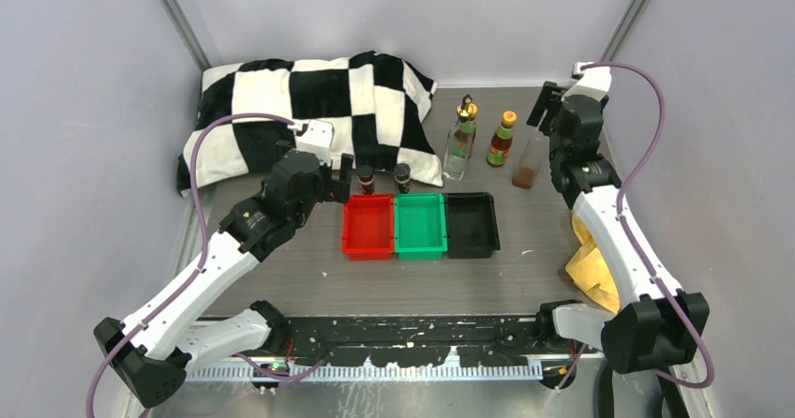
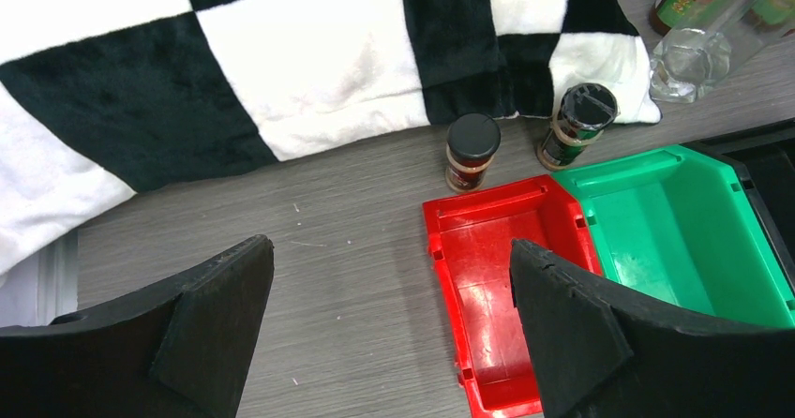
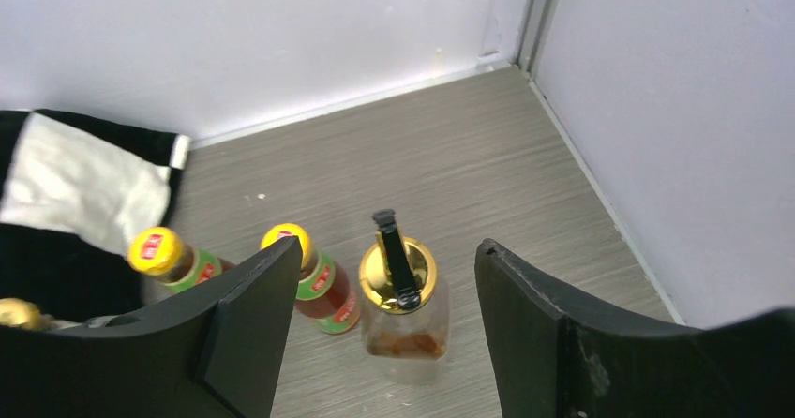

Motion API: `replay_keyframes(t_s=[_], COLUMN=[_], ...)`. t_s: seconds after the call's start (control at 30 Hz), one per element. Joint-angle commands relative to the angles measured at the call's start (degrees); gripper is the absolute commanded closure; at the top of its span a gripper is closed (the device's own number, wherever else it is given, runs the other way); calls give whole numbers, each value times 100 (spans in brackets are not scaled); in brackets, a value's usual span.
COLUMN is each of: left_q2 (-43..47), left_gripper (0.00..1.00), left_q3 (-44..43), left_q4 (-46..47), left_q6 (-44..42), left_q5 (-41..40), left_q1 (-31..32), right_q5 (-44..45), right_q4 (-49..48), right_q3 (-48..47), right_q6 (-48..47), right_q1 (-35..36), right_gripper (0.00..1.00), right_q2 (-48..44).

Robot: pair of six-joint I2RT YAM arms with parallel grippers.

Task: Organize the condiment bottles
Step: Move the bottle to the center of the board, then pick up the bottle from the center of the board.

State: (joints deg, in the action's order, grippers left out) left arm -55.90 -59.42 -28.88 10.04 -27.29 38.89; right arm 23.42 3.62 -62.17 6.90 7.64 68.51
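Back-right on the desk [image 1: 309, 282], right end effector [image 3: 386, 268] is spread above gold-topped glass bottle [image 3: 405, 329], no contact; left end effector [image 2: 389, 268] spread wide near black-capped bottles [image 2: 472, 151]; next, likely: pinch and lift.

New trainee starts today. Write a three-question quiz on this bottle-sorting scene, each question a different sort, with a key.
1. True or false: both black-capped bottles stand upright on the table, outside any tray.
2. Which tray sits in the middle of the row? A red tray, B green tray, C black tray.
3. Fill in: the open right gripper is above a glass bottle with a ____ top.
Key: 1 true. 2 B. 3 gold.
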Motion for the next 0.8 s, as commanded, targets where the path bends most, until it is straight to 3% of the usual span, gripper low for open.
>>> replay_keyframes(t_s=[0.0, 0.4, 0.77], left_q2=[113, 114, 173], left_gripper=[3, 3, 3], left_q3=[3, 19, 38], left_q4=[269, 269, 271], left_q6=[21, 83, 77], left_q5=[63, 145, 171], left_q1=[23, 22, 22], right_q5=[-436, -1857, -1424], right_q4=[-1, 449, 491], right_q3=[-327, -577, -459], right_q6=[103, -275, -479], right_q1=[129, 868, 1653], right_gripper=[27, 28, 29], right_q2=[-461, -422, -111])
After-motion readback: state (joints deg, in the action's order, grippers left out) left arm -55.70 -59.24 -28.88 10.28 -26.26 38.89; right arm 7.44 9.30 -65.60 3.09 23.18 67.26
